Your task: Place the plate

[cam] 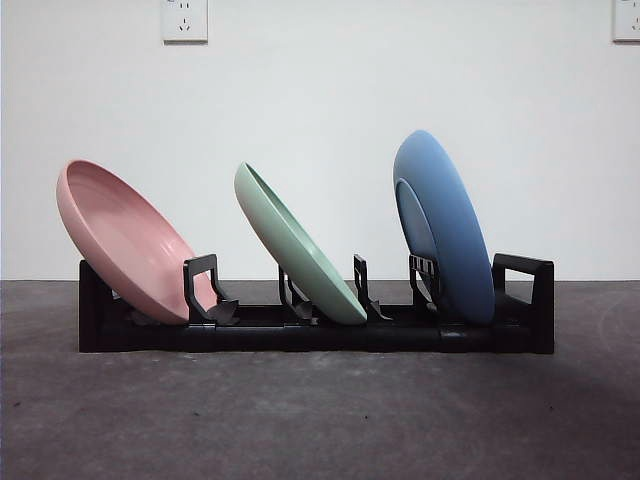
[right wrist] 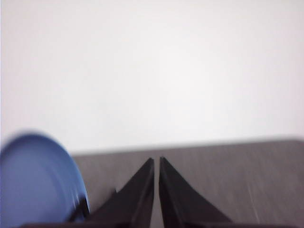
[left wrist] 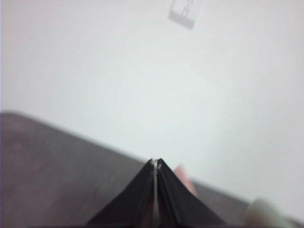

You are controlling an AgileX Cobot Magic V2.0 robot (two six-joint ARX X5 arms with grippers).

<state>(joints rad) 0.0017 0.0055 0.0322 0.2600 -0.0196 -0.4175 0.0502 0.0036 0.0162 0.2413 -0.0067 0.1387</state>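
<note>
Three plates [cam: 130, 240] in rack [cam: 300, 335].

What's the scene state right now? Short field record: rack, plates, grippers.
rack: black dish rack on dark table, wall behind
pink plate: in the left end slot, tilted left
green plate: in the middle slot, tilted left
blue plate: in the right end slot, nearly upright, leaning slightly left
left gripper: jaws shut, holding nothing, away from the rack
right gripper: jaws shut, holding nothing, away from the rack
task state: all three plates sit in the rack
</note>
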